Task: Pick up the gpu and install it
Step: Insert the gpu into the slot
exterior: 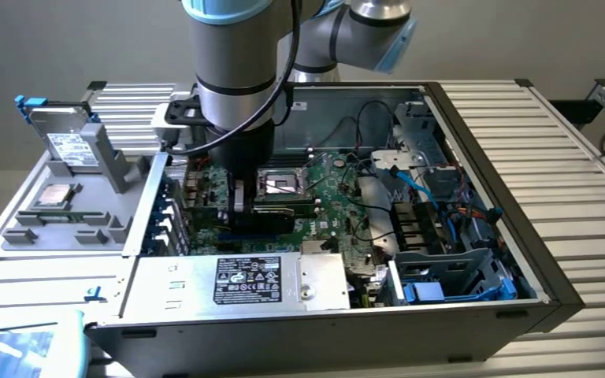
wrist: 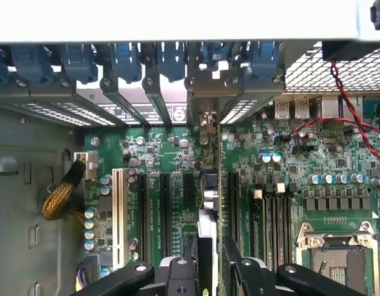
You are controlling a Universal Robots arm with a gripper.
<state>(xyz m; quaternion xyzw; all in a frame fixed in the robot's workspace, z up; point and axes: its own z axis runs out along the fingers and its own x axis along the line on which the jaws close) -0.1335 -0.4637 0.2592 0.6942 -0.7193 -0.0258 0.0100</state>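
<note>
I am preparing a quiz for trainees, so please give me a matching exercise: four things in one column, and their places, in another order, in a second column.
1 hard drive
2 graphics card
3 power supply
4 blue cable

A at the gripper, edge-on over the green board
B outside the case, in a grey tray
C inside, exterior view's right
D inside, along the wall nearest the exterior camera

Pairs: 1-B, 2-A, 3-D, 4-C
</note>
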